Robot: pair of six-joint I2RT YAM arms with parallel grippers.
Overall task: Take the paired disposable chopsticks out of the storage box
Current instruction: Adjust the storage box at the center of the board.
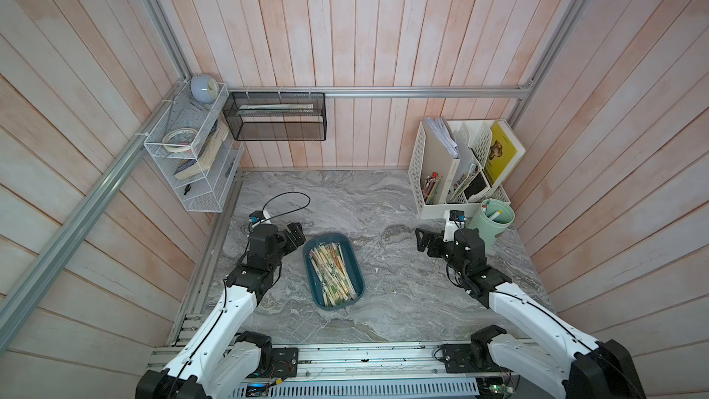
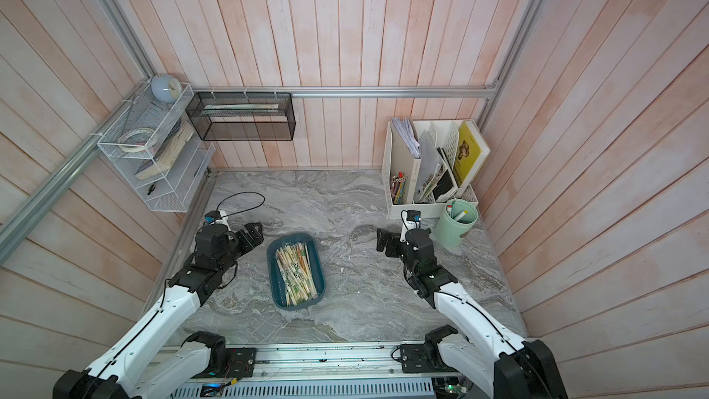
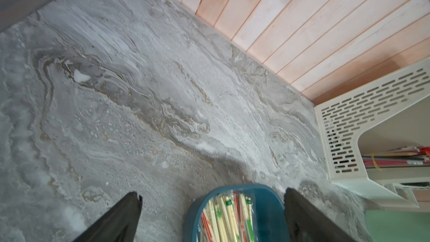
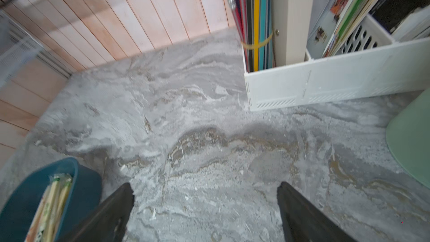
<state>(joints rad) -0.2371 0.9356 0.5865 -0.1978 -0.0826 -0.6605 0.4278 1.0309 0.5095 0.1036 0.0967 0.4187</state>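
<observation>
**ITEM 1: paired disposable chopsticks** (image 1: 332,276). Pale stick prs in clear sleeves w/ green, red and black print. Heaped lengthwise, some slightly crossed, inside storage box (image 1: 352,262). Loc: lower centre of frame in both top views, on grey marble tabletop (image 1: 383,293).

**Status:** no prs out as far as visible. None on tabletop, none in either gripper. Judged at very start. Whole job remains: reach in, pinch a pr, lift clear, set down outside box.

**ITEM 2: storage box.** Shallow teal tray, rounded corners, long axis running up-frame w/ slight tilt. Contents: chopsticks only. Bare strip of floor along its right side.

**ITEM 3: left gripper** (image 1: 296,236). Jaws spread wide, nothing between them. Just beside box's upper-left corner, no contact evident.

**ITEM 4: right gripper** (image 1: 424,241). Jaws also spread wide, empty. Right of box and well apart from it, near green cup (image 1: 495,232).

**Other containers:**
- Green cup, right of centre: pens (image 1: 497,216).
- White file organiser (image 1: 416,170), upper right: coloured pencils (image 1: 429,186) in leftmost slot, then papers (image 1: 441,134), booklets, yellow book (image 1: 502,151).
- Black mesh basket (image 1: 276,124), back wall, upper centre-left: long pale flat items, type unclear.
- White wire shelf (image 1: 184,140), upper left: tape roll (image 1: 179,139), books (image 1: 209,149). Round pale clock (image 1: 203,88) on top.
</observation>
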